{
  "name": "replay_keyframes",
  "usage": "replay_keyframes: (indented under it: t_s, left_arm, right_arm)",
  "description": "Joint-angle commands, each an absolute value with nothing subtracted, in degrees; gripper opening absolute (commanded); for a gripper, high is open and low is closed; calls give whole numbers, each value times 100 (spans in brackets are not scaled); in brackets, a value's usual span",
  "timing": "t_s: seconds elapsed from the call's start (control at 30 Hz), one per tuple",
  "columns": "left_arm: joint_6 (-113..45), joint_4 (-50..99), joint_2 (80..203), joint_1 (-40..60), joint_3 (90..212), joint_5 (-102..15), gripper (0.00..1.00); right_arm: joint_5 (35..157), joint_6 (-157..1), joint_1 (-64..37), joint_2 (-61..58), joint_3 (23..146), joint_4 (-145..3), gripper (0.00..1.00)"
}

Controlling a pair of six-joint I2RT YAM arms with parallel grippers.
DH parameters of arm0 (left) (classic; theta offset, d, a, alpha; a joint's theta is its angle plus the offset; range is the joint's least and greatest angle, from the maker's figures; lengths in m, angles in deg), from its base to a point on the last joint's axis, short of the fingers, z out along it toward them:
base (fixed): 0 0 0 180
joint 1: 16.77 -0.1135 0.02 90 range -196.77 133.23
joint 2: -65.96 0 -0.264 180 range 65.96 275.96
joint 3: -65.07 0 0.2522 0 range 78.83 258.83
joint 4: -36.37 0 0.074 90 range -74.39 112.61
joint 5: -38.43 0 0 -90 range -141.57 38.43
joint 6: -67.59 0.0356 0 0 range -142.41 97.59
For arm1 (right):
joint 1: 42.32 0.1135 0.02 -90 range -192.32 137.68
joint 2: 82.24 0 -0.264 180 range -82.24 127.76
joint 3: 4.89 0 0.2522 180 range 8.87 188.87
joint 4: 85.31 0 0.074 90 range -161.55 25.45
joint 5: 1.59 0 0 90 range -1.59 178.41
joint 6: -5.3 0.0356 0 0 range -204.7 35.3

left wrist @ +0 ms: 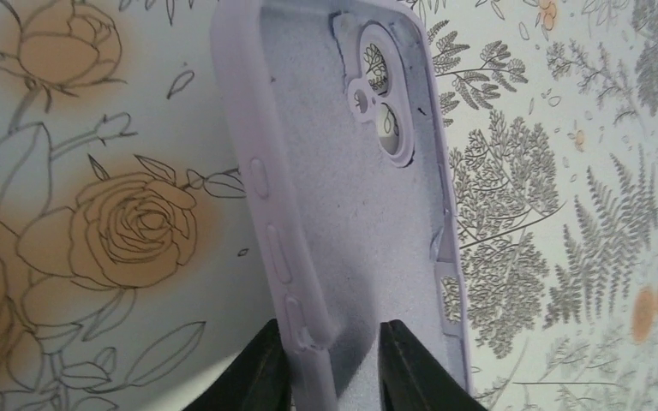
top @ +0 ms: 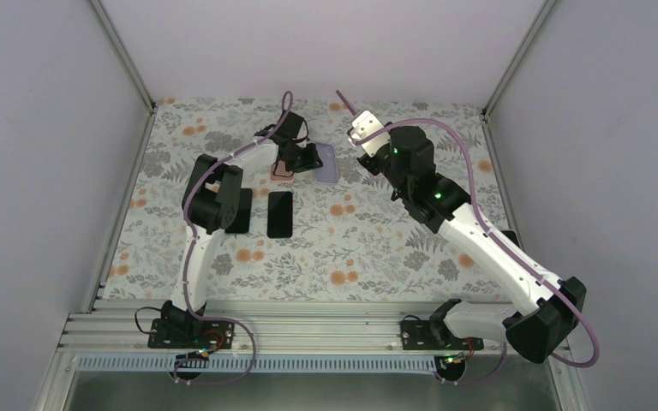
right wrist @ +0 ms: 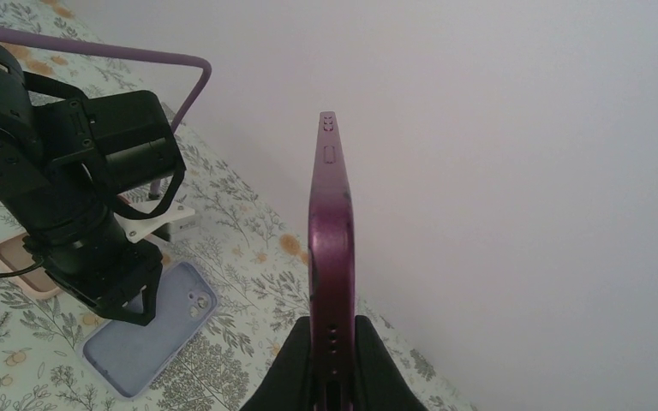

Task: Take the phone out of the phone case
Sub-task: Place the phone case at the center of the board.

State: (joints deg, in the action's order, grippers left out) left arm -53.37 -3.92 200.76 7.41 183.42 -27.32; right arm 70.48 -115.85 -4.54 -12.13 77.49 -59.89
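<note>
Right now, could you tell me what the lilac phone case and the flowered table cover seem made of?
Lilac phone case: likely soft silicone, matte outer rim with moulded buttons, fuzzy felt-like lining. Flowered table cover: printed cloth or vinyl; no weave discernible.

Legible text, labels, brands, numbers, signs: none found. Lilac phone case [left wrist: 351, 223], magenta phone case [right wrist: 331, 248] and floral table cover [top: 351, 248] show no readable marking.

A floral tablecloth [top: 351, 248], grey leaves and orange blooms on white, lies flat between plain pale walls [top: 308, 43] joined by metal corner posts [top: 124, 56]; a ribbed aluminium rail [top: 308, 330] borders its near edge.
</note>
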Motion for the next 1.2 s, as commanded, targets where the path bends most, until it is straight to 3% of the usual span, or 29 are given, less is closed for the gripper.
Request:
replay_keyframes:
  t_s: [0.0, 0.43, 0.83, 1.17]
  left_arm:
    - [-5288, -527, 20245, 756, 18567, -3077, 28]
    - [-5074, -520, 19824, 868, 18646, -3290, 53]
    - [-4802, 57, 18345, 1081, 17429, -3609, 56]
    - [-4627, 367, 17585, 1466, 16607, -3456, 51]
  right_arm:
    - [7098, -11429, -497, -1408, 7826, -6303, 4]
    - [7130, -11420, -497, -1393, 7839, -6305, 4]
    - [7236, -11457, -503, -1581, 7797, -6228, 4]
    - [7434, -11514, -576, -1675, 7670, -6183, 4]
